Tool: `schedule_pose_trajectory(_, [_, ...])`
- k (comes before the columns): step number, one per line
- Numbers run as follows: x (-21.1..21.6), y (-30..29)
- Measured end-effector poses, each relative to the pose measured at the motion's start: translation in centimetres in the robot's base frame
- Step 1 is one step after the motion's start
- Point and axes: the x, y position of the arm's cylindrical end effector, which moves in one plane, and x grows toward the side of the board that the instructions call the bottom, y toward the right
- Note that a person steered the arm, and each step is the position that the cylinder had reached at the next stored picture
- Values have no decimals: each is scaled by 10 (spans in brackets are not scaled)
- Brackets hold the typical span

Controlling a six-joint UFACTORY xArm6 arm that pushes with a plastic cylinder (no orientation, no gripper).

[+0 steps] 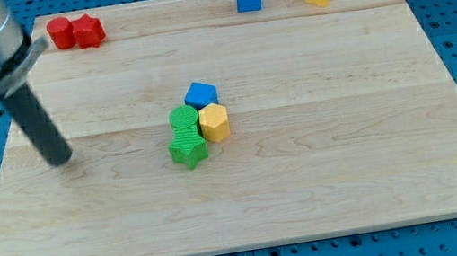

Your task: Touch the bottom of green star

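Clearly nothing is done yet: in the camera view my tip (61, 159) rests on the wooden board (353, 173) well to the view's left of the green star (187, 150). I carry a bare rod, no hand. That star sits mid-board, touching a green block (182, 119) above and a yellow hexagon (214, 123), a blue block (201, 94) behind. What is left, I judge: travel right, then reach the star's bottom edge.

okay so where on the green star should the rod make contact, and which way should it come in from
Aim for the bottom edge of the green star, the side facing the view's bottom. That side is open board, while a green block and a yellow block crowd its top and right. My tip sits far to the view's left, so it probably should swing below the star, then come up.
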Motion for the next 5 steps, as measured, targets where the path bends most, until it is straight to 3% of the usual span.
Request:
schedule_pose_trajectory(1, [39, 14])
schedule_pose_trajectory(5, [19, 131])
